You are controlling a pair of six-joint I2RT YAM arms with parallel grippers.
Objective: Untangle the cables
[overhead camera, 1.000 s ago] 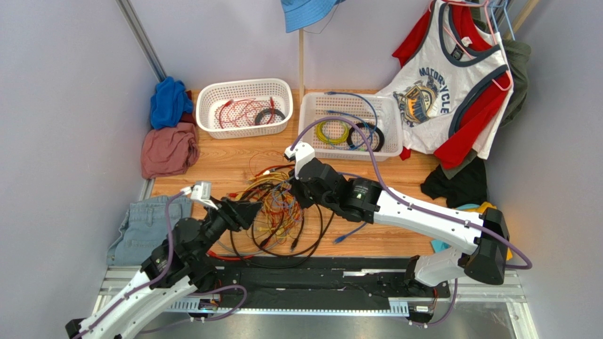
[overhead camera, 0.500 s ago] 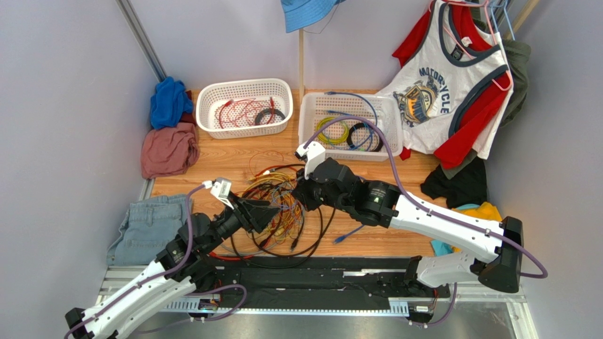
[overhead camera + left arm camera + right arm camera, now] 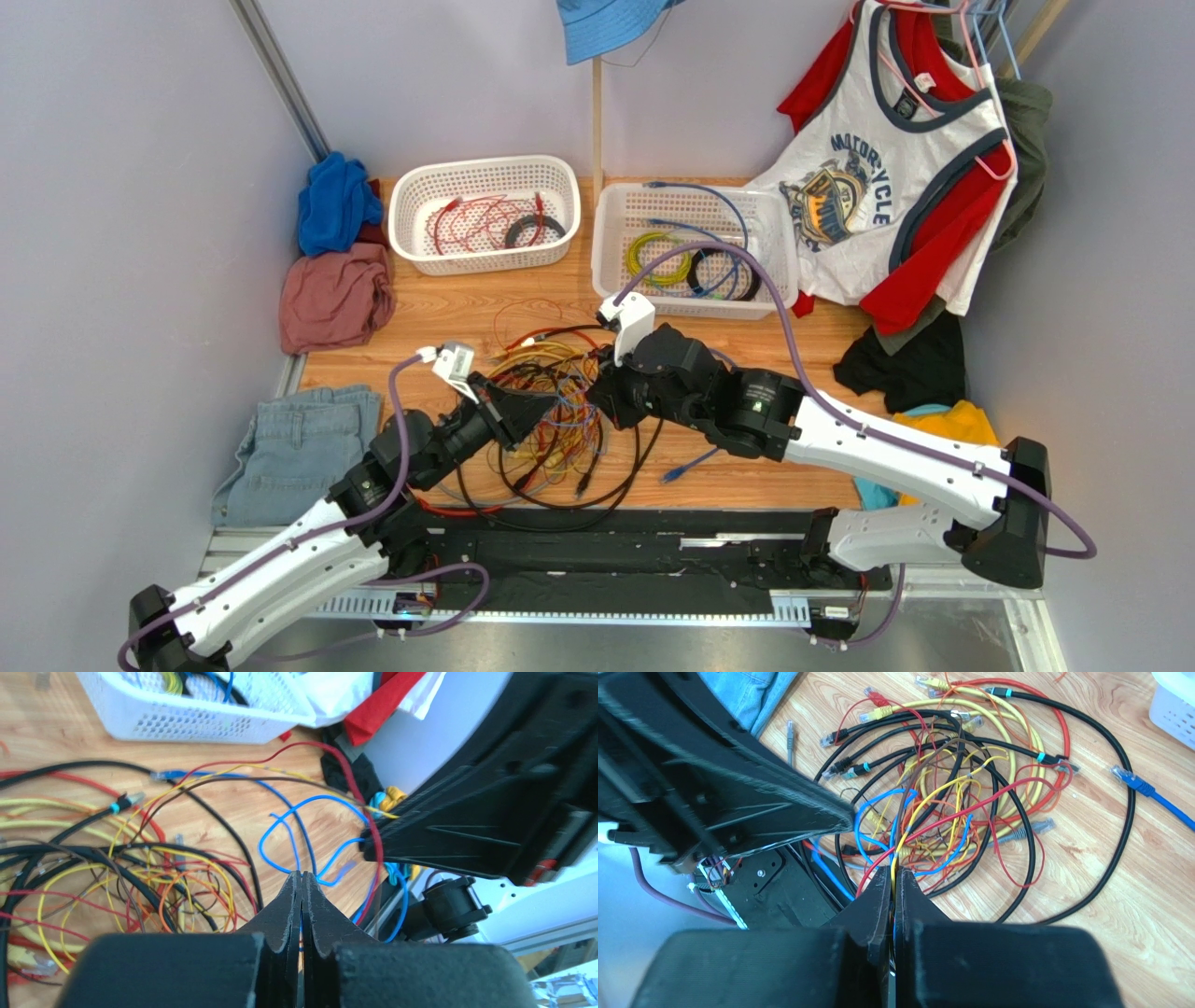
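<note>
Red, yellow, black cables [image 3: 561, 420] loop over grained wooden tabletop [image 3: 463, 315].

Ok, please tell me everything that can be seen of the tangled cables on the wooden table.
The cables are thin flexible cords, black, red, orange, yellow and blue, with small plug ends, lying in one loose heap on the wooden table between the arms. Wide black loops surround finer yellow, orange and red ones. The left gripper and the right gripper both have their jaws shut on strands of it.
</note>
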